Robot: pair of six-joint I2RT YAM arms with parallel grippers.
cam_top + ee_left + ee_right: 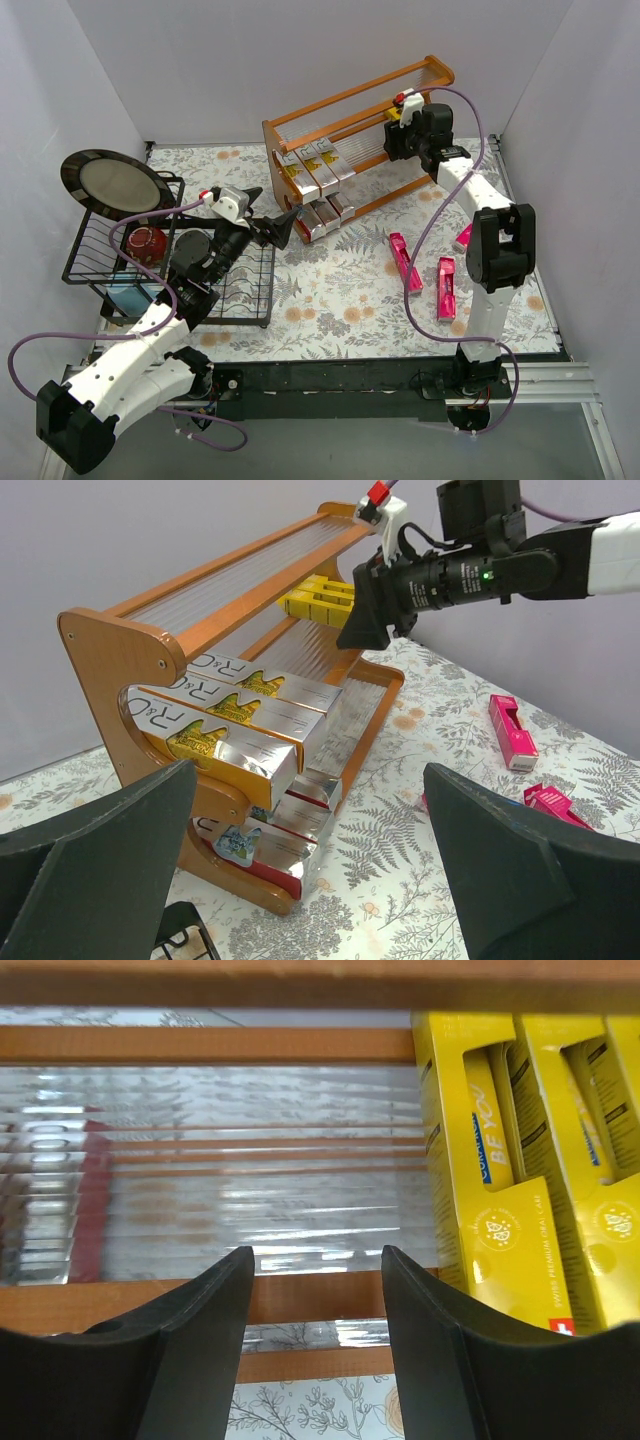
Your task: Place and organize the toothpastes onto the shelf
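The orange-brown shelf [432, 72] stands at the back of the table. Several silver-and-gold toothpastes [315, 170] lie side by side at the left end of its middle tier, with silver-and-red ones [325, 215] on the bottom tier. Three yellow toothpastes [490, 1210] lie on a tier just right of my right gripper [318, 1260], which is open and empty at the shelf's right end [397, 135]. Three magenta toothpastes [404, 262] [446, 288] [463, 238] lie on the table. My left gripper [285, 225] is wide open and empty, facing the shelf's left side panel [110, 640].
A black wire dish rack [85, 272] at the left holds a dark plate [115, 185], a red bowl [147, 242] and a blue item [130, 295]. White walls close in the table on three sides. The right arm's purple cable [425, 250] hangs over the magenta cartons.
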